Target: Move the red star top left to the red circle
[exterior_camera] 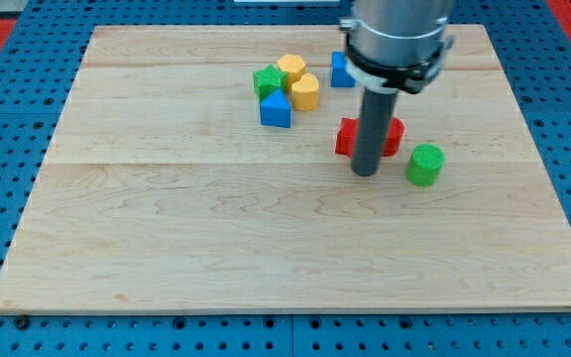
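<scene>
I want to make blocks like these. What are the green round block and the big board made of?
The green round block looks like matte plastic, perhaps 3D-printed: its sides show fine ridges. The board looks like pale, smooth wood, with grain lines and plank seams.

**A:** Where does the arm stand?

**B:** It comes down from the bench's top edge, right of centre. Its wide grey cylindrical housing, ringed by a black and white collar, is cut off by the view's top.

**A:** And the rod?

**B:** A straight dark rod hangs upright beneath the collar. My tip (365,174) rests on the bench surface, in the right half, about midway between the top and bottom edges.
</scene>
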Robot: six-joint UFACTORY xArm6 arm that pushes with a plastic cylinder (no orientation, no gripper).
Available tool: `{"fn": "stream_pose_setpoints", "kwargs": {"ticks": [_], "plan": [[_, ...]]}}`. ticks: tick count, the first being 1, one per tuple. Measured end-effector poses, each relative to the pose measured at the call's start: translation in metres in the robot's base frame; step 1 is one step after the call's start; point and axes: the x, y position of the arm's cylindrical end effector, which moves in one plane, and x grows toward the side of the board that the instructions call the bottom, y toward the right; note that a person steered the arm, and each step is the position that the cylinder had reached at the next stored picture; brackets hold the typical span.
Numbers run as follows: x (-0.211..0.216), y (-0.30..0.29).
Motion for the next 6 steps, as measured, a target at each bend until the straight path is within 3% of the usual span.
{"fn": "stream_pose_setpoints", "kwargs": {"ticks": [2,4,6], "plan": [[-0.023,0.005],[-0.007,0.033],[-0.034,0.019]]}}
